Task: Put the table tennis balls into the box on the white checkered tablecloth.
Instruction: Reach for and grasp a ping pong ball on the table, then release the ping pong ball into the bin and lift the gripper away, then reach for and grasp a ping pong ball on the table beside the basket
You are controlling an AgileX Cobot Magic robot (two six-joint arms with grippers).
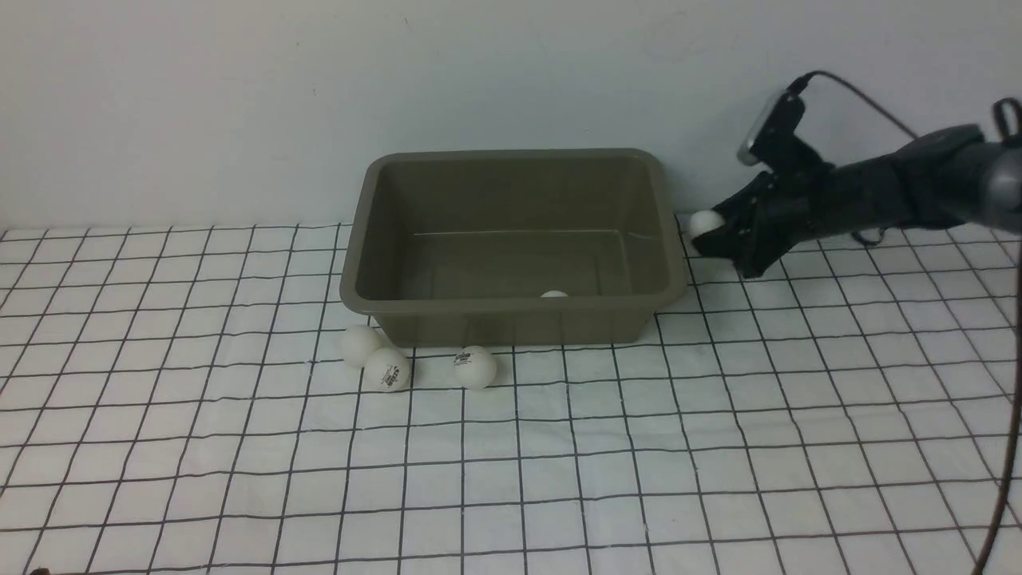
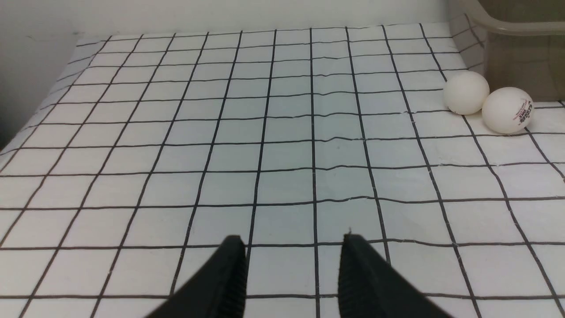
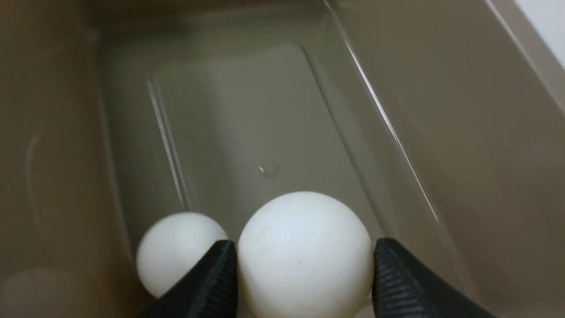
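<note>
Right gripper [image 1: 713,233]: at the right end of the box [image 1: 511,157], just above the rim.
Held ball [image 3: 304,256]: between the fingers; squeezed or just let go, cannot tell.
Way down: box floor right under, so probably a plain drop.
Ball in the box [image 1: 554,294]: by the front wall.
Three balls [image 1: 387,369]: on the cloth [image 1: 718,447], by the box's front left corner.
Left gripper [image 2: 293,265]: fingers a little apart, empty; nearer those three.
Shape: balls round, no long side, no pointing; box long side left to right.
</note>
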